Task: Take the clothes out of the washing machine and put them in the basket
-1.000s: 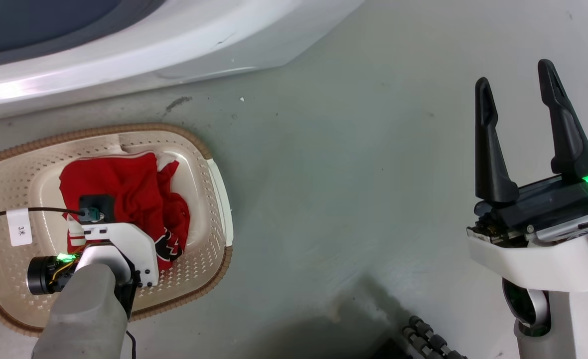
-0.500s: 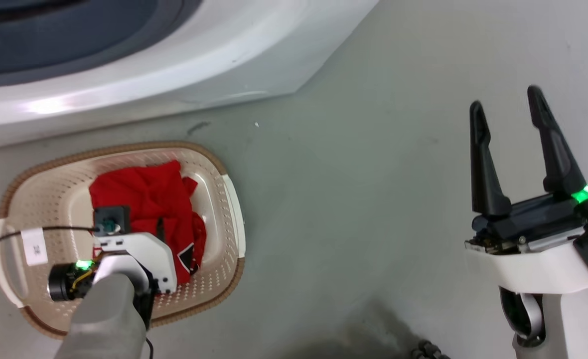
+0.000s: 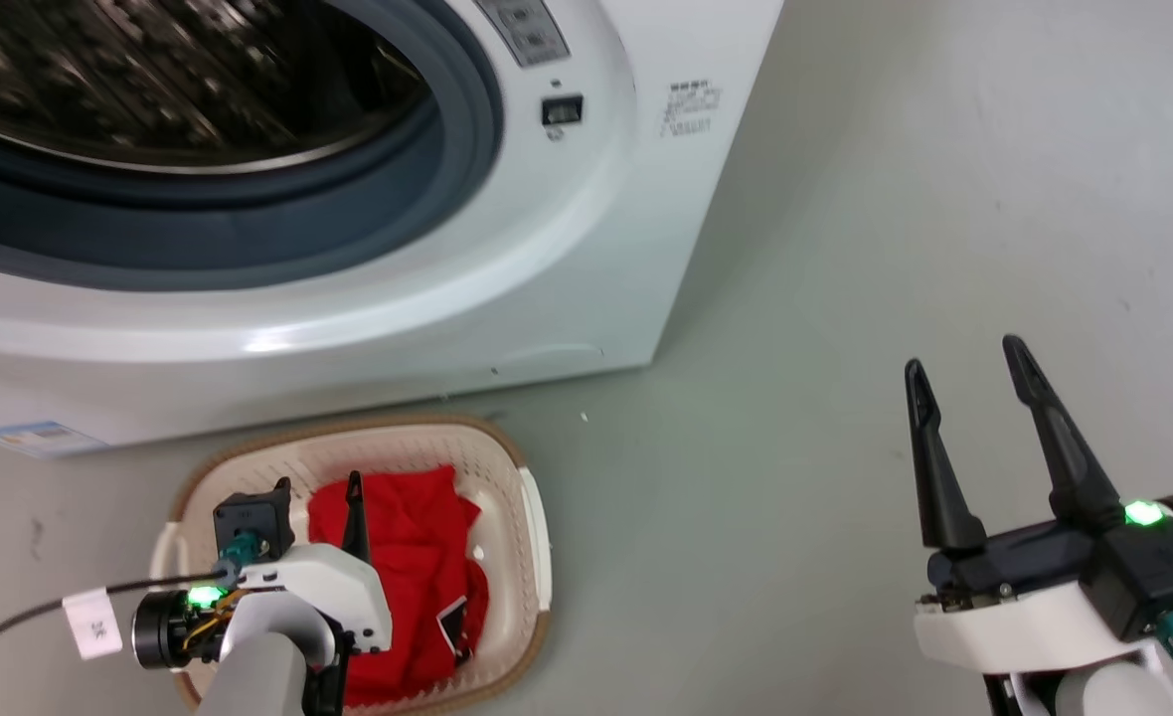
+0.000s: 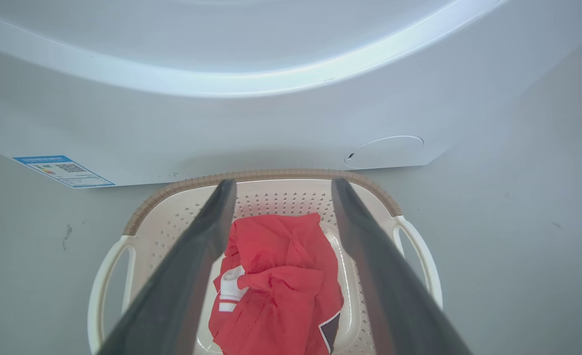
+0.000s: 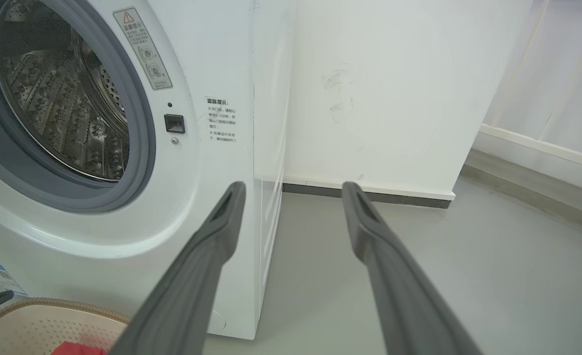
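Two grippers, both wide open and empty. From the head, the left gripper hangs over the basket, one finger half hidden behind its own wrist; the clothes lie inside, partly covered by that arm. The washer has its drum blurred and cut off. The right gripper hovers over the floor. Left wrist: the red heap sits between the spread fingers, the basket's near edge cropped. Right wrist: a red sliver shows at the bottom edge.

Left end effector sits at the head view's lower left on a pale forearm, its two dark fingers parted. Right end effector stands at lower right, fingers likewise spread, tips leaning toward the upper left.
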### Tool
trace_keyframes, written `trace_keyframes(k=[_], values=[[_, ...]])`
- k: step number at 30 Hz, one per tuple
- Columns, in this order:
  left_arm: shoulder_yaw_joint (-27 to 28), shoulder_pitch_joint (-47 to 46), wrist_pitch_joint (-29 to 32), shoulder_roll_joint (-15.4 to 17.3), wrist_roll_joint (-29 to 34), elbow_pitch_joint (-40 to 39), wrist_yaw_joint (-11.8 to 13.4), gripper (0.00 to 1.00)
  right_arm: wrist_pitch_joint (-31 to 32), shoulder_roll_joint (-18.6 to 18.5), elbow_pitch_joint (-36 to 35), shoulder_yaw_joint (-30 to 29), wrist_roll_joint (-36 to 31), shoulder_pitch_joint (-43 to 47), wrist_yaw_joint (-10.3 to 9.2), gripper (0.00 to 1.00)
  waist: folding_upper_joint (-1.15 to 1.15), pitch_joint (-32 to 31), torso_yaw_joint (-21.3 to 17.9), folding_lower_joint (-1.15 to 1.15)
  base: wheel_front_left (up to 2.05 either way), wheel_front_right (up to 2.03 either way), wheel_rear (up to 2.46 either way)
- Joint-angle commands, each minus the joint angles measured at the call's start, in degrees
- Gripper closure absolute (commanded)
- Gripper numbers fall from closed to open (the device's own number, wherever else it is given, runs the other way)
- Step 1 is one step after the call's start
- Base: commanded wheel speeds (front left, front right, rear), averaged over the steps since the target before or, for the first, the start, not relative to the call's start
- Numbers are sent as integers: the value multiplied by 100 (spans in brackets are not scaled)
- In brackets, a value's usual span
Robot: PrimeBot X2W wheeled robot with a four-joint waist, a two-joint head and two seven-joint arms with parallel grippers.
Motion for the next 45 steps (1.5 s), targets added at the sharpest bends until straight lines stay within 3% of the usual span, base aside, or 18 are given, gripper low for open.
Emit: trace_keyframes(k=[1, 16, 22, 45], values=[[77, 277, -26, -64, 62, -354, 49, 0, -11, 2, 36, -14, -69, 150, -6, 0, 0, -622, 307, 1, 0, 0, 0], [608, 1825, -28, -403, 457, -3360, 252, 0, -11, 3, 170, -87, -158, 982, -6, 0, 0, -1823, 647, 1, 0, 0, 0], [481, 2265, -23, -443, 609, -4148, 280, 0, -11, 4, 164, -277, -57, 1130, -6, 0, 0, -1989, 701, 1, 0, 0, 0], [219, 2547, -23, -445, 806, -4541, 367, 0, -11, 3, 571, -624, 272, 1023, -6, 0, 0, -2065, 785, 1, 0, 0, 0]])
